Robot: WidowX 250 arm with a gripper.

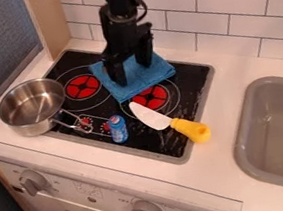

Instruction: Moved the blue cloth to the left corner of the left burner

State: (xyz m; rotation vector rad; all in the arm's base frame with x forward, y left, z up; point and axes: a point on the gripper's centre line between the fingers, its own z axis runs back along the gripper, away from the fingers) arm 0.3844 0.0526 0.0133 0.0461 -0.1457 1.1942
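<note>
The black gripper (132, 72) hangs down at the upper middle of the stove, its two fingers spread apart over the blue cloth. Folded flat, the blue cloth (147, 79) lies on the back middle of the black cooktop, between and behind the two red burners. Its left edge comes near the left burner (82, 87), and its front edge overlaps the back of the right burner (150, 98). Part of the cloth is hidden behind the fingers.
A steel pot (31, 107) stands at the cooktop's left edge, handle toward the front. A blue can-like object (117, 129) and a yellow-handled knife (191, 129) are on the front part. The grey sink (280, 131) is at right; a tiled wall (224, 8) rises behind.
</note>
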